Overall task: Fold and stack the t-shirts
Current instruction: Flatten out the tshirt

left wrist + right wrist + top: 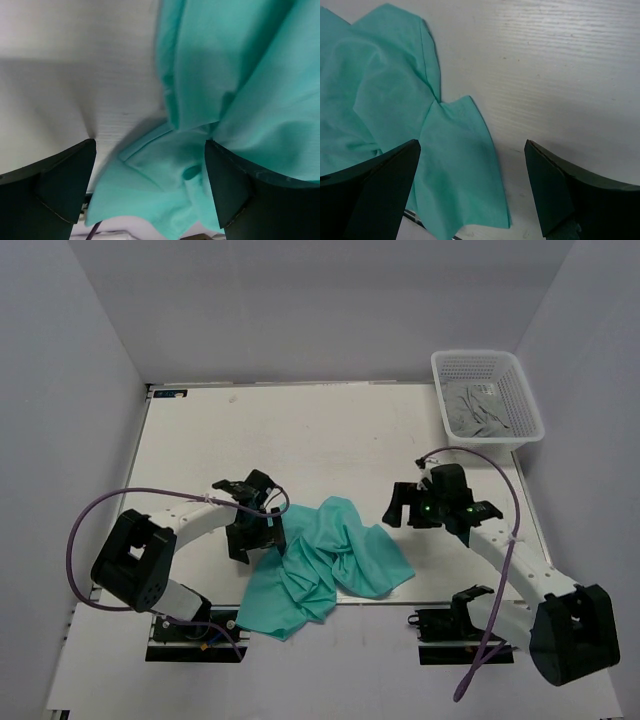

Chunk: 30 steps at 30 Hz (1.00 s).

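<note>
The white table point(300, 430) spreads out under and beyond both end effectors. On it lies one teal-green t-shirt point(330, 565), unfolded and crumpled into a loose heap, between the two end effectors and nearer to the left one. Its cloth is thin, soft and plain, thrown into deep folds and ridges, with a hemmed edge and flaps sticking out at several sides. One corner hangs past the table's near edge, below the left end effector.

A white mesh basket point(487, 395) stands well apart, beyond the right end effector at the far corner, with a grey cloth point(478, 408) bunched inside.

The left end effector point(257, 540) hangs at the heap's edge with its jaws spread wide and holds nothing. In its wrist view the shirt fills the space under one finger and half of the gap, with bare table under the other.

The right end effector point(403, 508) is likewise wide apart and empty, just beside the shirt's other edge. In its own view a flap lies under one finger and bare table under the other.
</note>
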{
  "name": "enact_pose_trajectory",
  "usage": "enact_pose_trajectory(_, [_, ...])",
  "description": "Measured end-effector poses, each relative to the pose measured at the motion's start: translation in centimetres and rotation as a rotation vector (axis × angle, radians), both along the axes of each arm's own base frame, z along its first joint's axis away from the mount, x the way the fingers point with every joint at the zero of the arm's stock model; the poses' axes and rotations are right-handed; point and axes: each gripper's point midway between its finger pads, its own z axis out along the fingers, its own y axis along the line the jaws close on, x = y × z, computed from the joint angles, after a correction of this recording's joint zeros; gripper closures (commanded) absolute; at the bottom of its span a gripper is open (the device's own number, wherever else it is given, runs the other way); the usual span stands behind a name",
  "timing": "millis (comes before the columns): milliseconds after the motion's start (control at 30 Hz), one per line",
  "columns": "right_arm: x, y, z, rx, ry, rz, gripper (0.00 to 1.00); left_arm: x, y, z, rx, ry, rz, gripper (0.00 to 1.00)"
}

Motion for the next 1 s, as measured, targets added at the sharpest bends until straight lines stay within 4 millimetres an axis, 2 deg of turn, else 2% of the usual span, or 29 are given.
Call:
enact_pose_trajectory(100, [-1.4,0.9,-1.3,-0.060,0.049,0.058,0.09,-1.1,0.5,0.0,0.037,0.031,-0.001,0.01])
enact_pose_trajectory(200, [-2.6,1.8,-2.4,-0.137,0.080,0.115,0.09,-1.3,0.2,0.3,0.033,0.022,-0.006,0.01])
enact_pose_trajectory(400, [-4.0,1.5,-5.6,-0.302,0.153,0.133,0.12,-1.2,-0.4,-0.2,0.040,0.000,-0.026,0.02])
enact_pose_trajectory(467, [-4.5,1.4,-6.7,-0.350,0.181,0.144,0.14,-0.9,-0.7,-0.5,0.042,-0.007,-0.031,0.07])
enact_pose_trajectory(533, [-4.5,1.5,-7.2,-0.384,0.183,0.156,0.21,-0.7,-0.7,-0.6,0.057,0.000,-0.028,0.18])
enact_pose_trajectory(567, [-4.3,1.7,-7.3,-0.395,0.179,0.159,0.30,-0.5,-0.7,-0.7,0.068,0.004,-0.030,0.24])
enact_pose_trajectory(600, [-4.2,1.8,-7.3,-0.405,0.175,0.162,0.38,-0.4,-0.6,-0.8,0.079,0.009,-0.030,0.36])
enact_pose_trajectory(633, [-4.1,1.9,-7.4,-0.412,0.170,0.162,0.47,-0.2,-0.6,-0.8,0.088,0.009,-0.029,0.41])
enact_pose_trajectory(667, [-4.0,2.0,-7.4,-0.415,0.168,0.162,0.69,-0.1,-0.5,-0.9,0.094,0.009,-0.035,0.46])
enact_pose_trajectory(700, [-3.8,2.0,-7.5,-0.420,0.162,0.161,0.85,-0.1,-0.5,-1.0,0.094,0.010,-0.038,0.66])
enact_pose_trajectory(733, [-3.5,2.0,-7.5,-0.423,0.157,0.156,0.95,-0.1,-0.6,-1.0,0.092,0.011,-0.040,0.83])
enact_pose_trajectory(767, [-3.4,2.2,-7.6,-0.418,0.158,0.147,1.00,-0.1,-0.7,-1.1,0.081,0.010,-0.052,0.96])
enact_pose_trajectory(800, [-3.2,2.4,-7.6,-0.410,0.161,0.141,1.00,-0.1,-1.1,-1.1,0.062,0.010,-0.060,1.00])
enact_pose_trajectory(933, [-2.6,2.9,-7.5,-0.405,0.160,0.122,1.00,0.5,-2.0,-0.9,0.023,-0.009,-0.071,1.00])
enact_pose_trajectory(1000, [-2.0,2.9,-7.3,-0.415,0.143,0.104,1.00,1.5,-2.1,-0.7,0.031,-0.050,-0.068,1.00])
